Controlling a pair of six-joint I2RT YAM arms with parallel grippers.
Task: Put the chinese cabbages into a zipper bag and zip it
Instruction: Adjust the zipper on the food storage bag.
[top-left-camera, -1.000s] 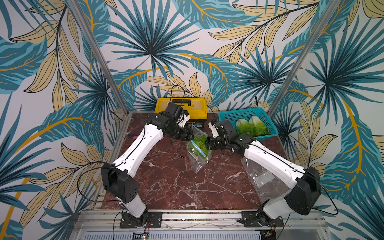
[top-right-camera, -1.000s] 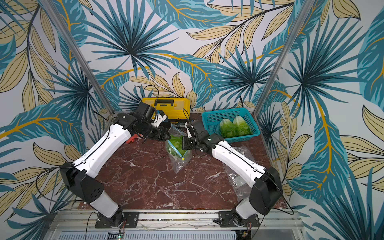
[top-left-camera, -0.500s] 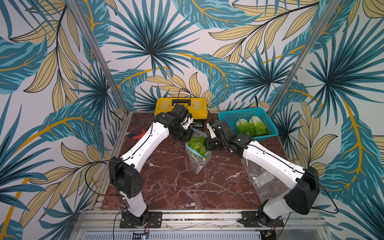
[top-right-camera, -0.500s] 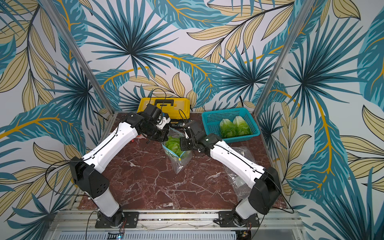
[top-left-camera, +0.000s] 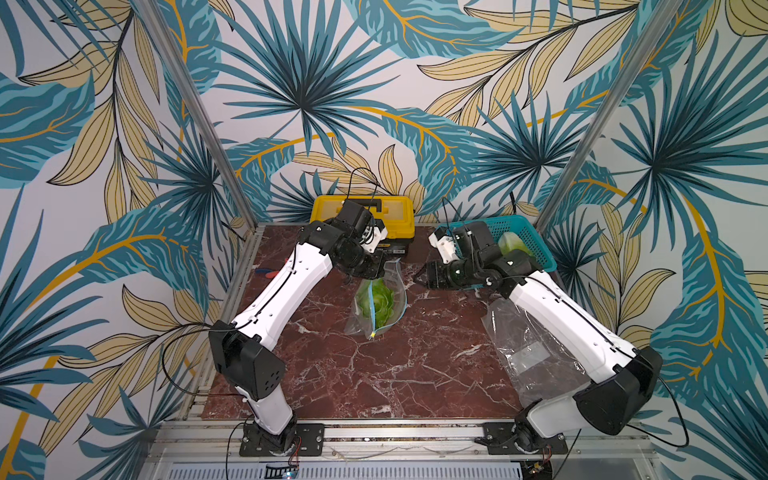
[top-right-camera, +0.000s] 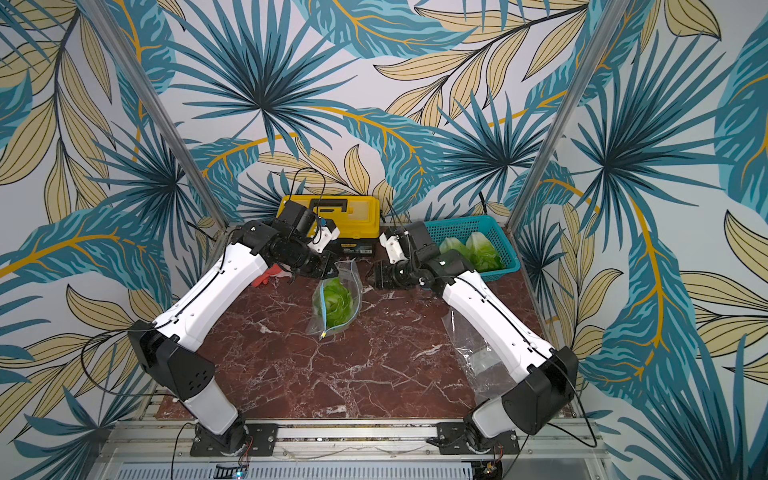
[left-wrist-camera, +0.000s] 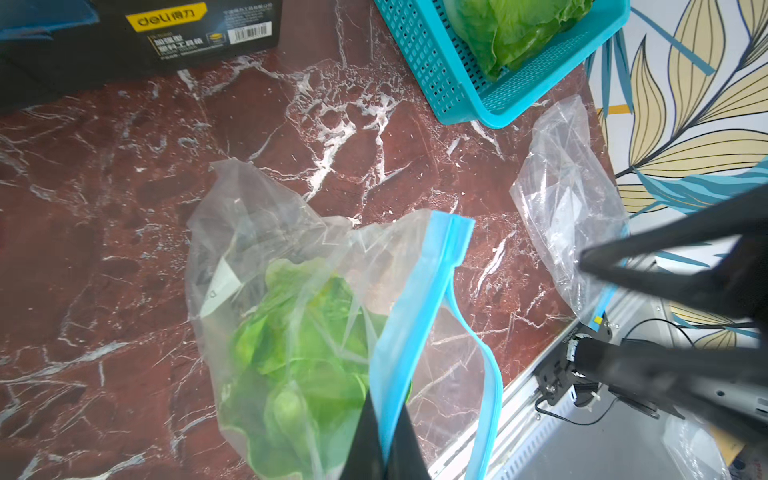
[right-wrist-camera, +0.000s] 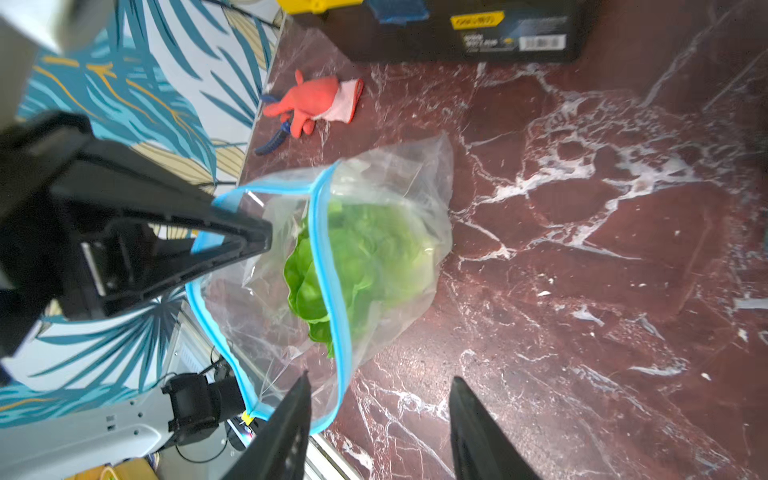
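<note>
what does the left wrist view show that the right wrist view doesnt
Only the left wrist view shows the teal basket holding a loose cabbage, with an empty clear bag near it. Only the right wrist view shows the orange glove and a blue-handled tool. Both show the zipper bag, mouth open, with the bagged cabbage inside, the left gripper pinching its blue strip, and the black toolbox.

Green cabbage in a clear, blue-edged zipper bag on red-brown, white-veined table.
</note>
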